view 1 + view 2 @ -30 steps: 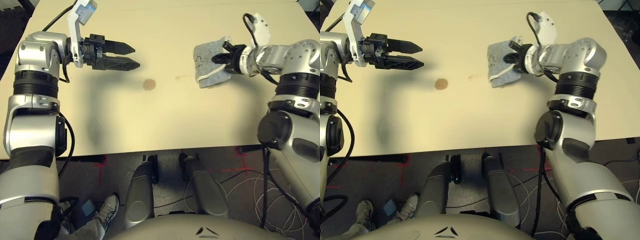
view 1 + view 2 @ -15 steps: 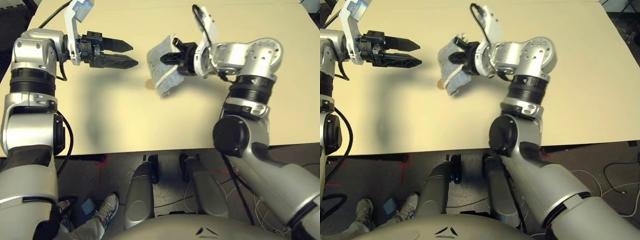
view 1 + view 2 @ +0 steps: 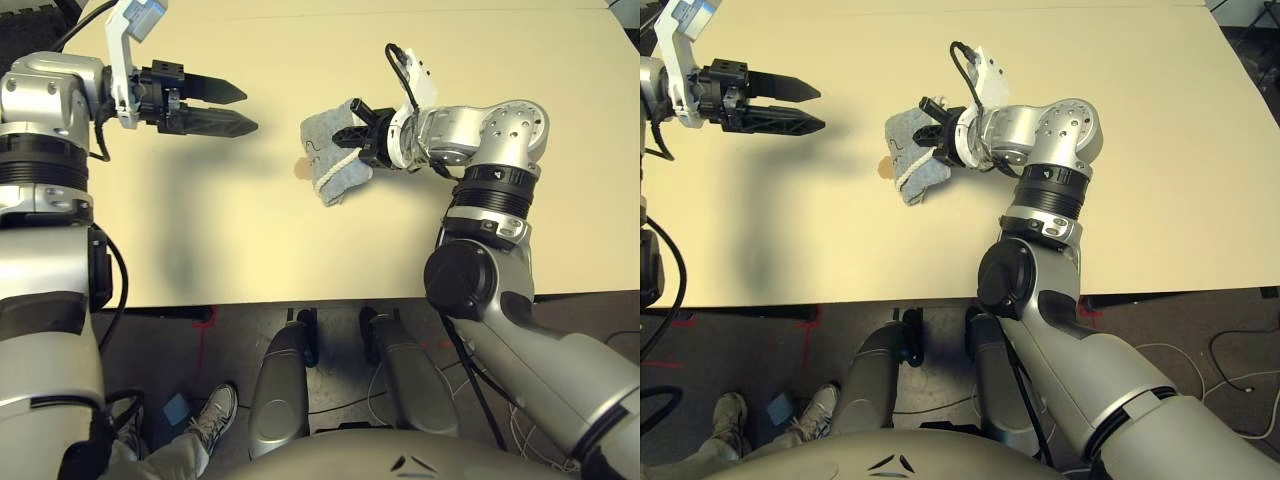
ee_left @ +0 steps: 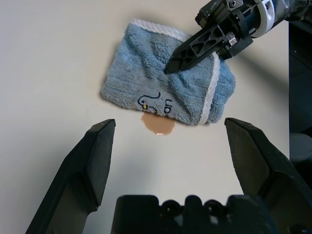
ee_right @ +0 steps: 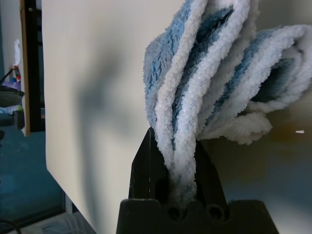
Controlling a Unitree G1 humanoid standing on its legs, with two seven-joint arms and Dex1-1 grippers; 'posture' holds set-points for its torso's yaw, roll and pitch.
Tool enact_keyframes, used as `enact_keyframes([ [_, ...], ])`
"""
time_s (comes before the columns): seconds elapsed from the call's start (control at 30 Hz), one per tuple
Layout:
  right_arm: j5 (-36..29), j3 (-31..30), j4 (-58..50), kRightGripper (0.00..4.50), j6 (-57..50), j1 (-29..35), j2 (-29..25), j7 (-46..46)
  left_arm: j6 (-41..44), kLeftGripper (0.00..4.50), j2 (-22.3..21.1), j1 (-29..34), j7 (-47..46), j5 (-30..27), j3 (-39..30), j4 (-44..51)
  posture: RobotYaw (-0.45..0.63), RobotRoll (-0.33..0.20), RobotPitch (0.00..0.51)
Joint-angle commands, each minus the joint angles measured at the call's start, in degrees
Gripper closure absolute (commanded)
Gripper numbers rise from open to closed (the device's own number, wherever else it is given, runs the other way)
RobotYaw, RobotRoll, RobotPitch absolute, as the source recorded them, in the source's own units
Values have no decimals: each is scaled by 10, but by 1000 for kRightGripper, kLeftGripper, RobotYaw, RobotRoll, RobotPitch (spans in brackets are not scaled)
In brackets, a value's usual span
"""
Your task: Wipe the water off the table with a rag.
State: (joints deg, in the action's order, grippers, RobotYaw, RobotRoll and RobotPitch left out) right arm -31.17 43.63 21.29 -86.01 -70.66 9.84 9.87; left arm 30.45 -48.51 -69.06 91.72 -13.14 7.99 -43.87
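1. Left eye view: the cream table (image 3: 300,250) is matte and plain; below its front edge lie dark floor, red tape marks and cables. At centre, the right claw (image 3: 352,137) pinches the rag (image 3: 330,150), which seems to cover part of the water (image 3: 299,169).
2. Left wrist view: the left claw (image 4: 173,141) gapes wide, empty.

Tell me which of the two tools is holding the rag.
The right tool holds the rag, its fingers shut on the cloth beside the brownish water spot. The left tool is open, holds nothing, and stays apart over the table.
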Motion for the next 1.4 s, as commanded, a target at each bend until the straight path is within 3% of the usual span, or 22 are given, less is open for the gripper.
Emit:
enact_keyframes([
  [0.03, -20, -13, 11, 4495, 7, 5, 126, 14, 8, 0, -10, 15, 8, -4, 9, 20, -18, 0, 317],
  [0.13, -14, -39, 29, 4495, 25, 34, 97, 13, 19, 0, -11, 28, 8, -9, 5, 38, -18, 0, 317],
  [0.37, 8, -104, 49, 4495, 63, 84, -37, -17, 36, 0, -8, 50, 8, -12, -3, 65, -30, 0, 322],
  [0.6, 15, -116, 85, 4495, 73, 82, -168, -44, 37, 0, -1, 53, 8, -13, 3, 66, -57, 0, 326],
  [0.77, 20, -136, 107, 4495, 84, 71, -223, -60, 31, 0, -3, 47, 8, -13, 16, 60, -65, 0, 327],
  [0.93, 23, -163, 114, 4495, 102, 64, -245, -73, 26, 0, -9, 43, 8, -15, 29, 59, -67, 0, 328],
  [1.07, 18, -170, 97, 4495, 97, 50, -234, -69, 23, 0, -20, 44, 8, -22, 45, 65, -66, 0, 331],
  [1.2, -25, -122, 22, 4495, 4, 6, -138, -47, 24, 0, -34, 30, 8, -35, 57, 70, -64, 0, 330],
  [1.4, -31, -50, -72, 4495, -65, -25, 29, 0, 20, 0, -42, 4, 8, -45, 66, 49, -55, 0, 327],
])
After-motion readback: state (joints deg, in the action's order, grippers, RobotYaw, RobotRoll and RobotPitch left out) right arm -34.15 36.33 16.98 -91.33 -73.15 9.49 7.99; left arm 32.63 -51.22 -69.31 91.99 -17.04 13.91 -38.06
